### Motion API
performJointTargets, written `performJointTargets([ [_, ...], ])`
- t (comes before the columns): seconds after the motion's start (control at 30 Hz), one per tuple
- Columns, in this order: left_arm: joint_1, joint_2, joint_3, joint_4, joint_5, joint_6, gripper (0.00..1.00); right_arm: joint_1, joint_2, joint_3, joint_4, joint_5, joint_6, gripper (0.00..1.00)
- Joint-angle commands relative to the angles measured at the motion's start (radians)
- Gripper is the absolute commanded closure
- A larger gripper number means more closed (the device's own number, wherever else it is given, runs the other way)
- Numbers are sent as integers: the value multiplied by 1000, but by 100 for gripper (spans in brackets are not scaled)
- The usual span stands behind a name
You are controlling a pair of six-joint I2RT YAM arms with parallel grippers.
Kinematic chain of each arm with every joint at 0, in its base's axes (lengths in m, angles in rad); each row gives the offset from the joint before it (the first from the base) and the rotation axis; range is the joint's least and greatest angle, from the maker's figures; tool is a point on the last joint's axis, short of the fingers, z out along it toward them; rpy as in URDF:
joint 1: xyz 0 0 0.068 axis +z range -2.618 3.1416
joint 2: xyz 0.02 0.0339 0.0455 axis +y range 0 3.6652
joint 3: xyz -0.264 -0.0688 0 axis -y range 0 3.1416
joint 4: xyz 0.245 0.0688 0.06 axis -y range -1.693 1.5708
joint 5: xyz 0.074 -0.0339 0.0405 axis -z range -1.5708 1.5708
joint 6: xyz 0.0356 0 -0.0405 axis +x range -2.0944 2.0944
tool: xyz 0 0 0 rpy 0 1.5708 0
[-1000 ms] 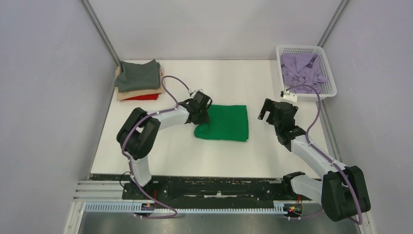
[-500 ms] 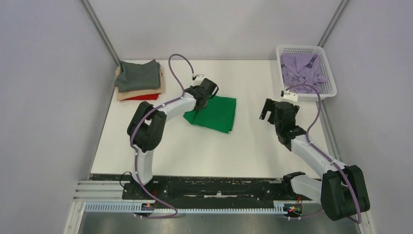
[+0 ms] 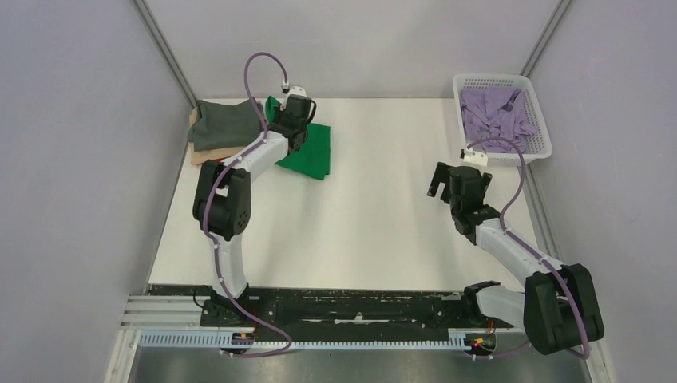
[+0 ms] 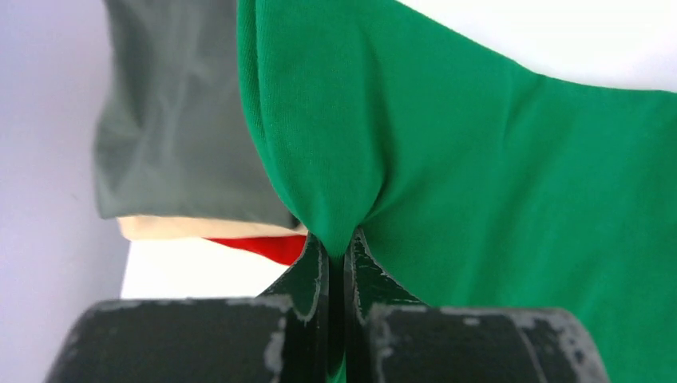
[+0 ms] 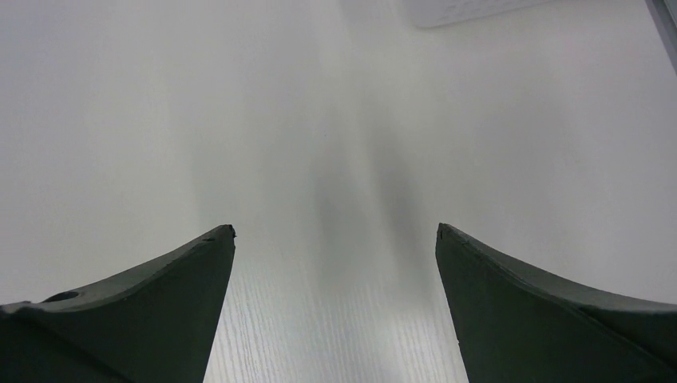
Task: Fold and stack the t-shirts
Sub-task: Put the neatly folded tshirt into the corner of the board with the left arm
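My left gripper (image 3: 292, 120) is shut on the folded bright green t-shirt (image 3: 313, 149) at the far left of the table, right beside the stack. In the left wrist view the green t-shirt (image 4: 495, 183) bunches between the shut jaws of my left gripper (image 4: 336, 249). The stack has a dark grey t-shirt (image 3: 223, 124) on top, over a tan t-shirt (image 4: 192, 228) and a red t-shirt (image 4: 267, 246). A crumpled lavender t-shirt (image 3: 495, 116) lies in the basket. My right gripper (image 5: 335, 233) is open and empty over bare table, also seen in the top view (image 3: 449, 180).
A white mesh basket (image 3: 543, 128) stands at the far right corner. Grey walls (image 3: 80, 159) close in the table on the left, back and right. The arm bases sit on a black rail (image 3: 343, 303) at the near edge.
My left gripper has dragged the green t-shirt from the table's middle to the far left, up against the stack. The right arm has barely moved.
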Motion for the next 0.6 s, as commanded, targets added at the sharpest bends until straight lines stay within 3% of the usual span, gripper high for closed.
performJointTargets([
  [0.0,49,-17,98,124,-38,223,98,-5,35,7,36,25,-11,2],
  [0.23,136,-6,194,115,-5,289,98,-7,99,47,-5,45,-2,2],
  [0.57,175,-21,327,19,94,393,98,-7,93,40,11,38,4,2],
])
